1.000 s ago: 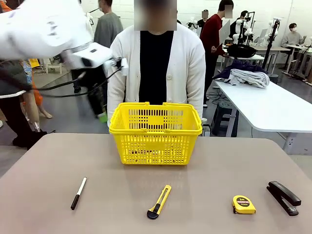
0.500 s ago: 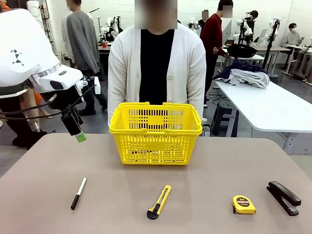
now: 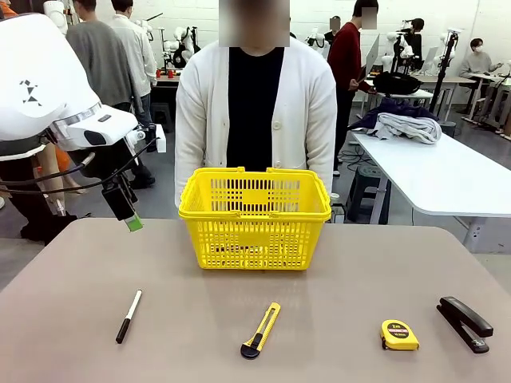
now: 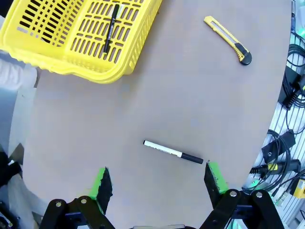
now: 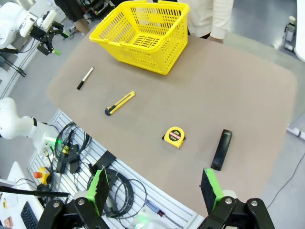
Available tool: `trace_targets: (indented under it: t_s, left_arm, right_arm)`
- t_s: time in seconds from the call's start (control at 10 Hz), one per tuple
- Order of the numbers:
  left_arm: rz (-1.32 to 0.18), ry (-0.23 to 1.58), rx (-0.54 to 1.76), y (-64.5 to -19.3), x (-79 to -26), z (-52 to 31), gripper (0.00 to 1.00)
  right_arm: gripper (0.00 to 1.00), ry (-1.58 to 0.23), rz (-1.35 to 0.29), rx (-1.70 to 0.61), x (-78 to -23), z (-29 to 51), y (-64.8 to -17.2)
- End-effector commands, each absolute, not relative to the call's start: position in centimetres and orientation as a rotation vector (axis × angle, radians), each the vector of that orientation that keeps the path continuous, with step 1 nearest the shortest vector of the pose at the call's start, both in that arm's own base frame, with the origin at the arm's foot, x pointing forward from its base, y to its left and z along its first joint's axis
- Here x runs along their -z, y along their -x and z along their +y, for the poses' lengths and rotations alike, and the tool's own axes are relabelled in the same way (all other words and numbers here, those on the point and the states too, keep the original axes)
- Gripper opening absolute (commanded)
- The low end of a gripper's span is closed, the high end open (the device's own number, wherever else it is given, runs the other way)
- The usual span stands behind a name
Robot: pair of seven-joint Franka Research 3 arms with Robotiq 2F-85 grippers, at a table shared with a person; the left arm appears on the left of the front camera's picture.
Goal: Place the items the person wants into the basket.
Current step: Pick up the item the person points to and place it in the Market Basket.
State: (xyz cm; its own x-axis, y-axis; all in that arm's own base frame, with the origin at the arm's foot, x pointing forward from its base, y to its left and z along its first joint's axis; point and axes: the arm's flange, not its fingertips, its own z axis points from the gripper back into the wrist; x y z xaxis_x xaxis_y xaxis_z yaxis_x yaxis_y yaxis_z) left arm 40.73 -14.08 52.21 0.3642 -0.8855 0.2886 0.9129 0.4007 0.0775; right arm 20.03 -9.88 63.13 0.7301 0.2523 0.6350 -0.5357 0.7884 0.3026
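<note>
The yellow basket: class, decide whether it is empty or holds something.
Not empty. In the left wrist view, looking down from above, a thin black pen lies inside the basket, on its lattice.

Far to my right stands a white table [image 3: 447, 175] bearing heaped clothes [image 3: 403, 124]; grey floor [image 3: 164, 203] runs back toward a white far wall [image 3: 311, 12].

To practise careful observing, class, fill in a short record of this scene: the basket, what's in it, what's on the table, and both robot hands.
basket: far middle of table, in front of person
in basket: pen
on table, left to right: marker, knife, tape measure, stapler
left hand: open, empty, raised at table's left
right hand: open, empty, high over table
</note>
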Motion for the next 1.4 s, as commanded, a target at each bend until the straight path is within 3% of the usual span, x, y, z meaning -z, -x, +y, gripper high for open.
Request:
trace_targets:
  t_s: [0.0,0.2,0.3,0.5,0.7,1.0,1.3]
  left_arm:
    - [-0.305,0.101,1.166,-40.4,-52.1,-14.0,1.00]
    - [-0.305,0.102,1.160,-40.7,-52.2,-14.1,1.00]
    - [-0.388,0.148,1.155,-39.3,-54.1,-11.3,1.00]
    - [-0.521,0.278,1.149,-36.4,-57.6,-5.5,1.00]
    - [-0.700,0.536,1.130,-34.2,-60.8,1.6,1.00]
    - [-0.775,0.642,1.126,-32.3,-61.0,7.8,1.00]
    - [-0.738,0.510,1.147,-30.6,-60.7,9.9,1.00]
  right_arm:
    - [1.00,-0.511,-0.609,-0.465,-63.0,-9.7,-20.1]
    - [1.00,-0.511,-0.609,-0.465,-63.0,-9.7,-20.1]
    - [1.00,-0.511,-0.609,-0.465,-63.0,-9.7,-20.1]
    - [1.00,-0.511,-0.609,-0.465,-63.0,-9.7,-20.1]
    - [1.00,-0.511,-0.609,-0.465,-63.0,-9.7,-20.1]
    - [1.00,-0.511,-0.609,-0.465,-63.0,-9.7,-20.1]
    - [1.00,-0.511,-0.609,-0.465,-63.0,-9.7,-20.1]
